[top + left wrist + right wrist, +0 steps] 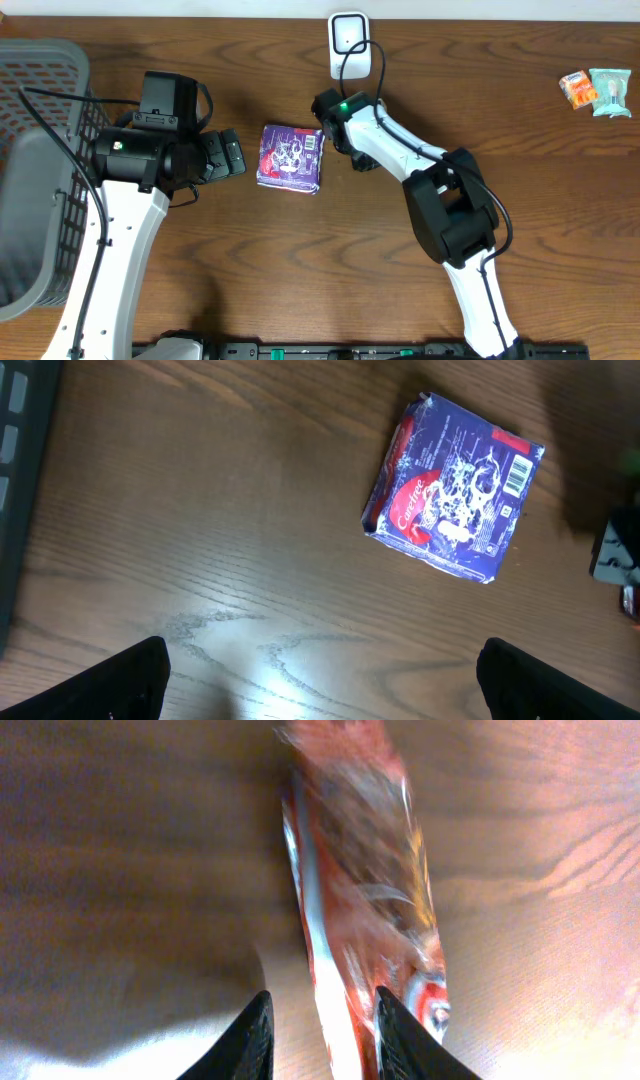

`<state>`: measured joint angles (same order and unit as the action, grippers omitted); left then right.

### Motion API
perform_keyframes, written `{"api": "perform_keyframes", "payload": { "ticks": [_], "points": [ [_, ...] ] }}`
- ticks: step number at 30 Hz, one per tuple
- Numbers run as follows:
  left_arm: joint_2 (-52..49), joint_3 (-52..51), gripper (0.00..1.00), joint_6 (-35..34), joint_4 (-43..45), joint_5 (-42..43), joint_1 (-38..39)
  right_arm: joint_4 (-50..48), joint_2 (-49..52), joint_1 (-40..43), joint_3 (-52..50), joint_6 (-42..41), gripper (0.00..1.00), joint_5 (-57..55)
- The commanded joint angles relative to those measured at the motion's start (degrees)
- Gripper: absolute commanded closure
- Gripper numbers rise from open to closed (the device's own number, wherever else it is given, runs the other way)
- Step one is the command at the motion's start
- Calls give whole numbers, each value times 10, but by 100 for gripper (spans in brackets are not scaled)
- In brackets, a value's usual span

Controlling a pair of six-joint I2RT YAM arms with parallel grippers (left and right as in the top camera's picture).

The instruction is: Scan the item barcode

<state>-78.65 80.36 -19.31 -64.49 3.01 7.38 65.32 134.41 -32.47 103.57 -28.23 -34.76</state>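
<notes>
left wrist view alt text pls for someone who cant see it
A purple packet, barcode facing up, lies flat on a wooden table at upper right. The open left tool shows its dark fingertips at the bottom corners, clear of it.

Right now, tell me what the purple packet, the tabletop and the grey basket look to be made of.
Purple packet: probably glossy plastic film; printed, creased, catching light.
Tabletop: wood or wood-look laminate, semi-gloss; grain lines and a patch of glare.
Grey basket: likely moulded plastic, matte; uniform grey lattice walls.
</notes>
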Motion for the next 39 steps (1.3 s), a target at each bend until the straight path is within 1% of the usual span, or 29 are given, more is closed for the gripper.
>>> {"api": "perform_keyframes", "payload": {
  "ticks": [1, 3, 5, 6, 8, 9, 11, 12, 14, 15, 17, 19, 22, 25, 29, 31, 34, 36, 39],
  "points": [
    [-1, 3, 2, 1, -2, -5, -2, 43, 0, -1, 58, -2, 72, 45],
    [-1, 3, 2, 1, -2, -5, -2, 72, 0, 6, 103, 3, 72, 76],
    [-1, 3, 2, 1, -2, -5, -2, 102, 0, 16, 162, 25, 71, 119],
    [-1, 3, 2, 1, -2, -5, -2, 113, 0, 22, 187, 40, 67, 143],
    [-1, 3, 2, 1, -2, -5, -2, 136, 0, 37, 237, 73, 49, 192],
    [-1, 3, 2, 1, -2, -5, -2, 148, 0, 47, 258, 90, 43, 216],
    [-1, 3, 2, 1, -2, -5, -2, 167, 0, 69, 289, 131, 32, 265],
    [-1, 3, 2, 1, -2, -5, -2, 173, 0, 80, 295, 149, 28, 285],
    [-1, 3, 2, 1, -2, -5, -2, 187, 0, 107, 296, 183, 28, 325],
    [-1, 3, 2, 1, -2, -5, -2, 197, 0, 126, 289, 201, 34, 352],
    [-1, 3, 2, 1, -2, -5, -2, 203, 0, 147, 272, 230, 41, 386],
    [-1, 3, 2, 1, -2, -5, -2, 203, 0, 166, 247, 266, 46, 424],
    [-1, 3, 2, 1, -2, -5, -2, 180, 0, 183, 199, 283, 49, 439],
    [-1, 3, 2, 1, -2, -5, -2, 126, 0, 194, 134, 283, 49, 440],
    [-1, 3, 2, 1, -2, -5, -2, 62, 0, 194, 65, 283, 53, 446],
    [-1, 3, 2, 1, -2, -5, -2, 41, 0, 188, 39, 283, 61, 446],
    [-1, 3, 2, 1, -2, -5, -2, 16, 0, 177, 15, 280, 70, 446],
    [-1, 3, 2, 1, -2, -5, -2, 8, 0, 169, 12, 275, 99, 445],
    [-1, 3, 2, 1, -2, -5, -2, 9, 0, 159, 26, 260, 99, 446]
  ]
}}
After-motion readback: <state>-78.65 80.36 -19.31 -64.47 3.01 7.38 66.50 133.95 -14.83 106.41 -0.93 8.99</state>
